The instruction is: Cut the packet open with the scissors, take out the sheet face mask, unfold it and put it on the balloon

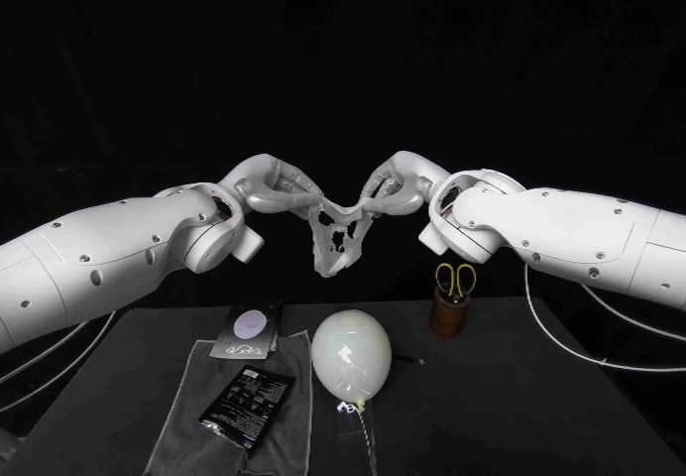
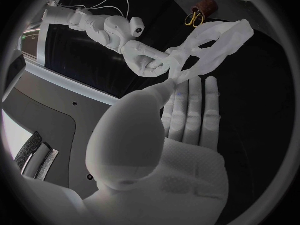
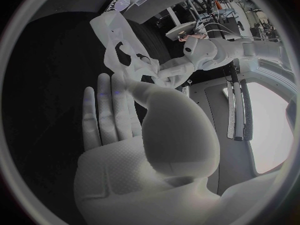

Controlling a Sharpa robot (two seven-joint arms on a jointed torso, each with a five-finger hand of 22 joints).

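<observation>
Both hands are raised above the table and hold the unfolded white sheet mask [image 1: 337,238] between them. My left hand [image 1: 272,183] pinches its upper left corner and my right hand [image 1: 389,184] pinches its upper right corner. The mask hangs spread, with its eye and mouth holes showing. In the left wrist view the mask [image 2: 215,42] stretches from my left hand [image 2: 181,110] to my right hand [image 2: 150,62]. The right wrist view shows the mask [image 3: 119,45] above my right hand [image 3: 119,115]. The white balloon [image 1: 352,357] lies on the table below. Yellow-handled scissors [image 1: 456,279] stand in a brown cup [image 1: 449,313].
A black packet [image 1: 248,404] lies on a grey cloth [image 1: 186,436] at the front left of the table. A second dark packet with a pale oval label [image 1: 249,330] lies behind it. Thin cables [image 1: 572,332] hang under my right arm.
</observation>
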